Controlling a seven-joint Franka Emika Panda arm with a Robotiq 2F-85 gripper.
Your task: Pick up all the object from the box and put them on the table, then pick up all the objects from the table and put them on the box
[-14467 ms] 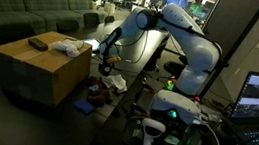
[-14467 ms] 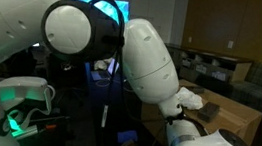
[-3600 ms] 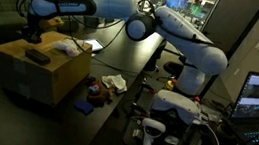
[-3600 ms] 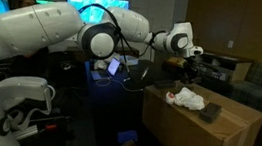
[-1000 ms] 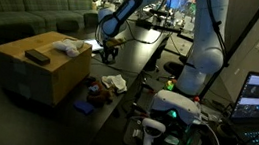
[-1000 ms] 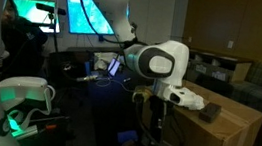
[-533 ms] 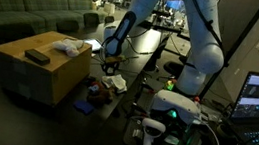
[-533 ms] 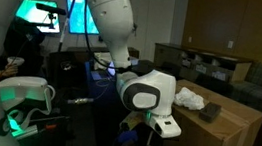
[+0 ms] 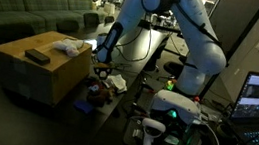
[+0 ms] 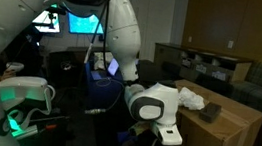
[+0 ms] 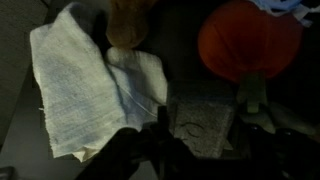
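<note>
The fingers (image 11: 120,158) are being held low over the black tabletop (image 9: 138,69). It cannot be told how wide they are being held, or whether anything is being gripped. Right under them a white cloth (image 11: 90,90), a red round thing (image 11: 248,40) and a brown thing (image 11: 128,25) are lying. Far off to the side of the fingers, on the cardboard box (image 9: 28,79), another white cloth (image 9: 69,46) and a dark block (image 9: 38,57) are waiting. So the box is probably only partly emptied, and the putting back is not yet begun.
</note>
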